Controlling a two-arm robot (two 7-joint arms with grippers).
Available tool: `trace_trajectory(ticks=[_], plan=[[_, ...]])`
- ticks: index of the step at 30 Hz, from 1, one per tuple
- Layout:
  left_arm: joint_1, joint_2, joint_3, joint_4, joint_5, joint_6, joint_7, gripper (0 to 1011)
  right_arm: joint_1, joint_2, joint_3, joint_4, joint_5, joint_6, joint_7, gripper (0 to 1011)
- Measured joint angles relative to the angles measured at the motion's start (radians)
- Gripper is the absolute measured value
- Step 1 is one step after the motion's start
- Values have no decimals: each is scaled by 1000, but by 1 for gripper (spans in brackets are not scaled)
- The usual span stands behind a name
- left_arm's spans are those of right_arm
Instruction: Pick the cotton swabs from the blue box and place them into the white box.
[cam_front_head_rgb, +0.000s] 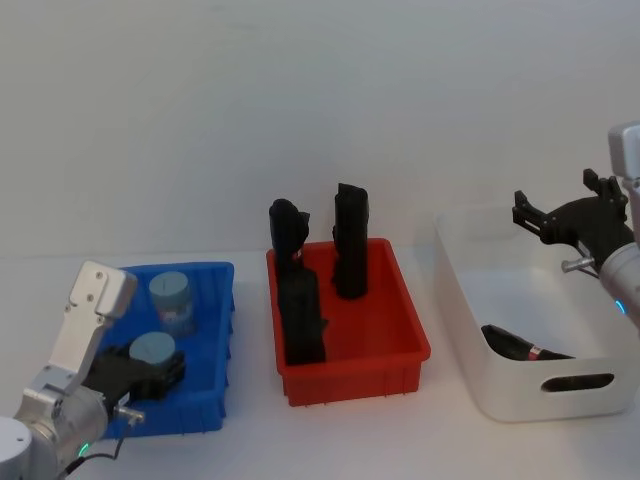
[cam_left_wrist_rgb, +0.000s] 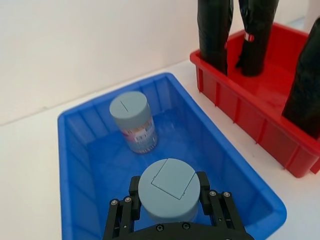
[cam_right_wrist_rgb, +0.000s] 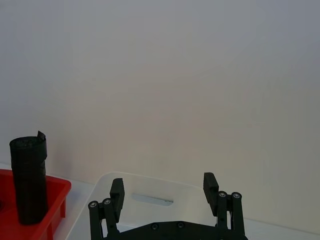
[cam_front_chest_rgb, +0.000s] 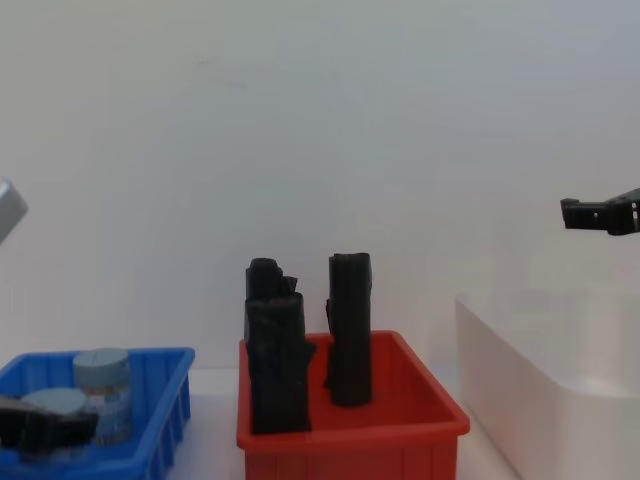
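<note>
In the blue box (cam_front_head_rgb: 222, 330), left hand (cam_left_wrist_rgb: 169, 185) gripping one cotton swabs jar (cam_front_head_rgb: 153, 349), right hand (cam_right_wrist_rgb: 164, 181) open above white box (cam_front_head_rgb: 510, 400)

Head view looks down on the bench (cam_front_head_rgb: 330, 440), chest view level across it — both share the red bin (cam_front_head_rgb: 380, 322).

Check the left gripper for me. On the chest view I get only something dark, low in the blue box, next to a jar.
Observer: The left gripper has its fingers pressed against both sides of the near jar of cotton swabs, which stands upright in the blue box.
Operator: Now look inside the white box.
Observer: The white box holds a dark roll with a red band lying near its front end. I see no jar in it.
Operator: Report the right gripper.
Observer: The right gripper is open with nothing between its fingers, and it hovers above the white box.
</note>
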Motion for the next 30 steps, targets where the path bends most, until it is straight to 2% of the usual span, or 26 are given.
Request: trace_trajectory(ticks=[19,30], plan=[[9,11,-33,-92,-14,-142,38,671,1,0,0,0,-5,-4,5,1002],[0,5,-44,-166,-2,-245,22,671,5,3,-11,-3,-49,-64,70,1002]])
